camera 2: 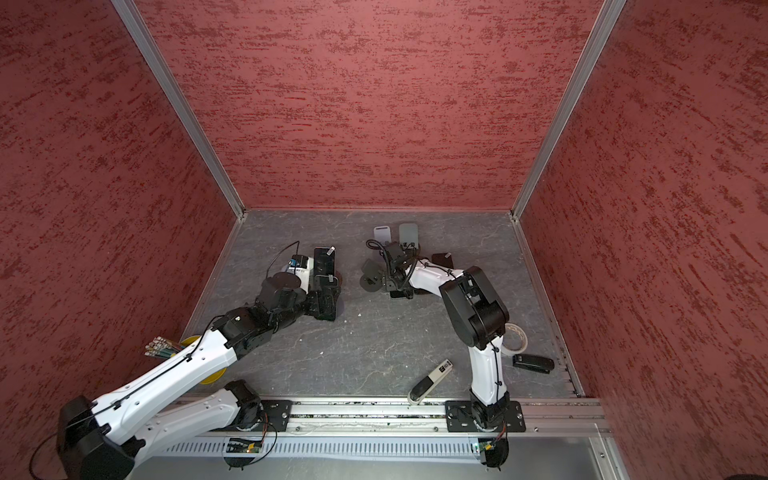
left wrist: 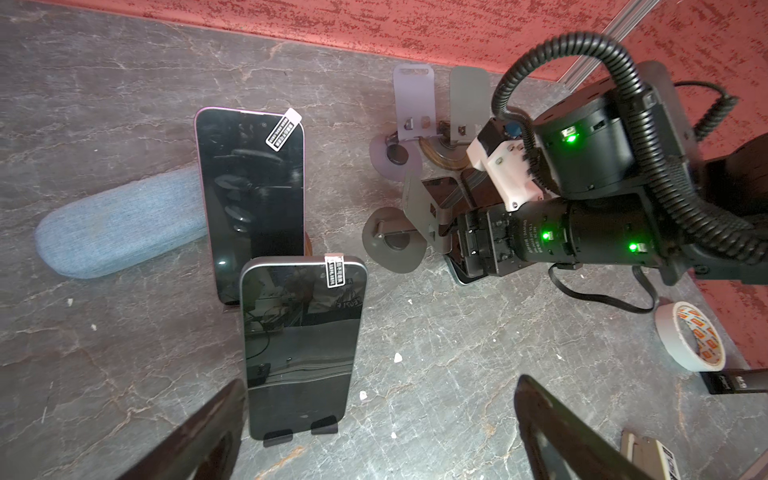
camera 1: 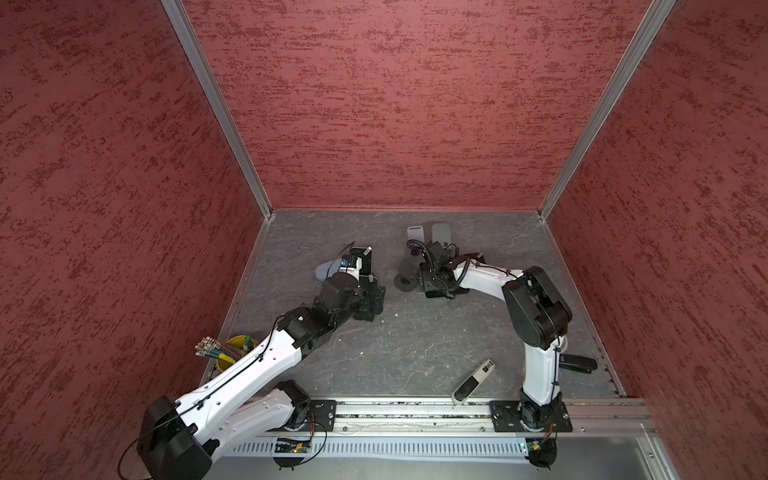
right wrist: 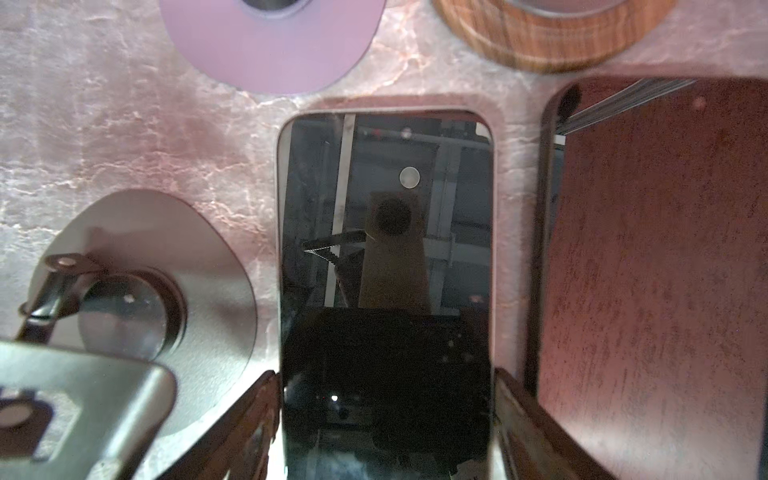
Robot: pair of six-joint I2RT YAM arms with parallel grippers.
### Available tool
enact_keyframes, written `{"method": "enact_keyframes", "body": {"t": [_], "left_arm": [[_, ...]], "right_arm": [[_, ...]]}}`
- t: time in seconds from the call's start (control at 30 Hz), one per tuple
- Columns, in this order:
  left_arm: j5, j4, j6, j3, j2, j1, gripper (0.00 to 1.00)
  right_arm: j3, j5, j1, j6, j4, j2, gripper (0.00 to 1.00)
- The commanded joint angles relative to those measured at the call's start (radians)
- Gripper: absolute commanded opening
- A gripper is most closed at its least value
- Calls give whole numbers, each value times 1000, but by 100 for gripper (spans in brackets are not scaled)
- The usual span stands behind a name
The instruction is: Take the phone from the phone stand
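Observation:
In the right wrist view a dark phone (right wrist: 386, 249) lies flat on the table between the fingers of my right gripper (right wrist: 384, 374). The jaws are open, with a thin gap at each edge. An empty grey phone stand (right wrist: 166, 257) is beside it, and another phone (right wrist: 656, 249) lies flat on its far side. In the left wrist view a grey phone (left wrist: 301, 340) leans on a black stand (left wrist: 286, 436), with a purple phone (left wrist: 253, 187) propped behind it. My left gripper (left wrist: 380, 386) hangs open just beside the grey phone, holding nothing.
Empty stands (camera 1: 415, 235) stand near the back wall. A blue case (left wrist: 120, 224) lies behind the purple phone. A tape roll (left wrist: 690, 336), a black stapler (camera 1: 577, 363) and a white-and-black device (camera 1: 473, 380) sit front right. A yellow cup of pens (camera 1: 232, 349) is front left.

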Motion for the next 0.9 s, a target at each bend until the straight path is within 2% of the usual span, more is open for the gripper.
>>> {"method": "enact_keyframes", "body": {"t": [0.0, 0.47, 0.87], "left_arm": [[-48, -32, -17, 43, 6, -17, 100], [-141, -158, -44, 233, 110, -142, 100], [-228, -246, -17, 473, 339, -259, 100]], "right_arm": [[-17, -38, -6, 17, -14, 14, 81], [-54, -50, -7, -12, 15, -68, 87], [-115, -58, -12, -56, 66, -178, 90]]}}
